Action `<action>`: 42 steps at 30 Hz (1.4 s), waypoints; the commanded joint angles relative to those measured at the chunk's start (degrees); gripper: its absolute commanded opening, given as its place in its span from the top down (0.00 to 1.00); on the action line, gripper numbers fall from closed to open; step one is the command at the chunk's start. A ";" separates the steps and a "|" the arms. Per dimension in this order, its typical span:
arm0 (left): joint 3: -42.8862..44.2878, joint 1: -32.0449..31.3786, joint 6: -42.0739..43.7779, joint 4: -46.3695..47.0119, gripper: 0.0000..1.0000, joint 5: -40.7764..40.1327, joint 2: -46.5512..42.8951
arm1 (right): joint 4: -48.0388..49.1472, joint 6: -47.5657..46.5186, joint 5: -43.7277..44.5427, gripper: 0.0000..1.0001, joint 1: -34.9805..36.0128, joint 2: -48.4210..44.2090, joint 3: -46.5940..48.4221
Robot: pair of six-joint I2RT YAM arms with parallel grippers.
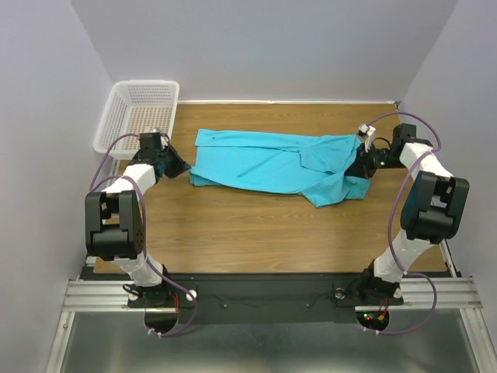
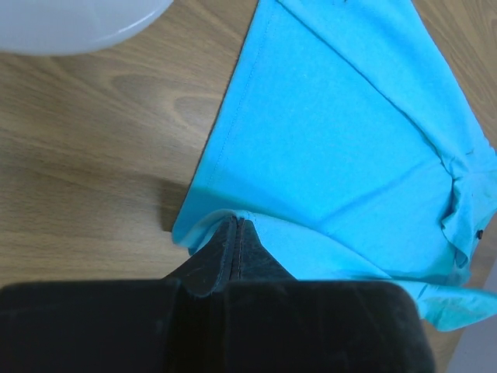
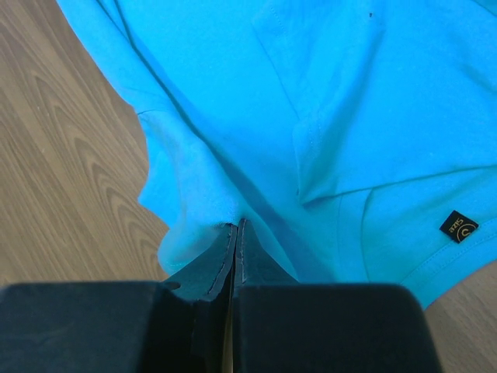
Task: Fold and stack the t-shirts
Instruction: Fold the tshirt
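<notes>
On the desk (image 1: 248, 233), my left pincer (image 2: 237, 221) and right pincer (image 3: 235, 226) clench opposite ends of the shirt (image 1: 264, 159). Probably to stretch it flat.

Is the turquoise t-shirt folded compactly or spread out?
Neither fully: the t-shirt lies as a long band, layers overlapping, both ends pinched by the left gripper and right gripper.

The only print stands on a small black square tag (image 3: 459, 226) sewn near an edge of the turquoise short-sleeved cloth t-shirt (image 3: 311, 116), seen from the right wrist camera: gold marks, a circled letter that looks like a C, and beside it a short row of characters too small to read surely.
</notes>
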 commanded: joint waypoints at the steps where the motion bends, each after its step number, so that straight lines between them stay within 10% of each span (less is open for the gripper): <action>1: 2.81 0.37 1.96 -0.76 1.00 0.48 0.65 | 1.00 1.17 -3.26 0.99 -0.80 0.09 3.15; 42: 19.51 -3.14 9.17 -6.91 1.00 -0.05 16.56 | 1.70 5.21 -5.29 0.99 -2.29 7.47 6.75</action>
